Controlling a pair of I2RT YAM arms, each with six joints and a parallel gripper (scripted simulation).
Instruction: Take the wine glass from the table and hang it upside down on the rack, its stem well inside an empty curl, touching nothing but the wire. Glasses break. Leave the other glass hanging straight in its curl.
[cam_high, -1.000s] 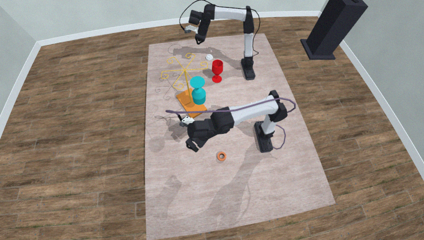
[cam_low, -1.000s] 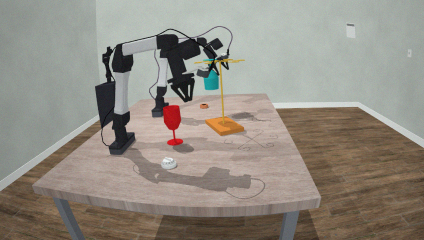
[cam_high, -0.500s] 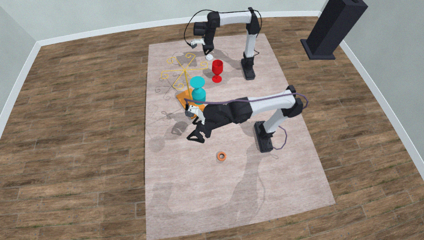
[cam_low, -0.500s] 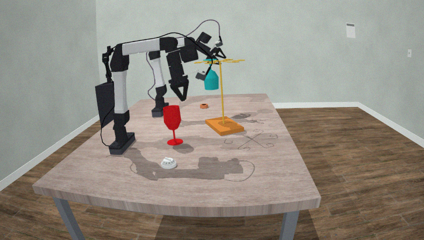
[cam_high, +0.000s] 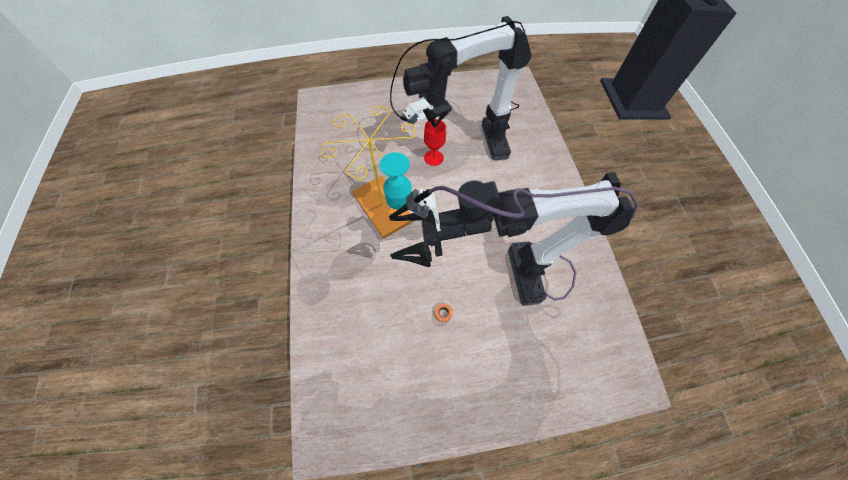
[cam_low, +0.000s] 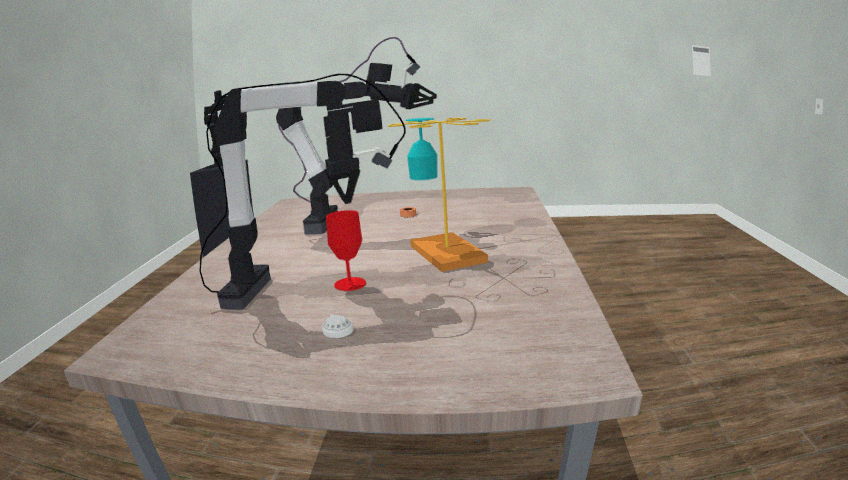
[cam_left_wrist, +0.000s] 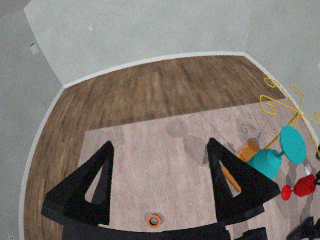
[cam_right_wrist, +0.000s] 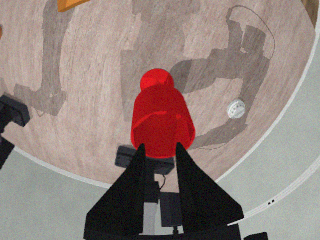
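Note:
The red wine glass (cam_high: 435, 137) (cam_low: 343, 234) (cam_left_wrist: 305, 185) (cam_right_wrist: 160, 117) stands upright on the table. My right gripper (cam_low: 349, 201) (cam_right_wrist: 160, 147) points down just above its bowl, fingers part open with nothing gripped. The gold wire rack (cam_high: 374, 169) (cam_low: 443, 184) (cam_left_wrist: 298, 113) has several curled arms. The teal glass (cam_high: 397, 191) (cam_low: 422, 164) (cam_left_wrist: 265, 164) hangs upside down and straight in one curl; the other curls look empty. My left gripper (cam_high: 392, 237) (cam_left_wrist: 160, 144) is wide open and empty, level, higher than the rack and beside the teal glass in the top view.
The rack's orange base (cam_high: 387, 224) (cam_low: 452, 256) stands on the table (cam_high: 380, 380) (cam_low: 416, 374). An orange ring (cam_high: 436, 312) (cam_low: 407, 214) lies near the left arm. A white dial-like object (cam_low: 337, 326) (cam_right_wrist: 236, 109) lies near the red glass.

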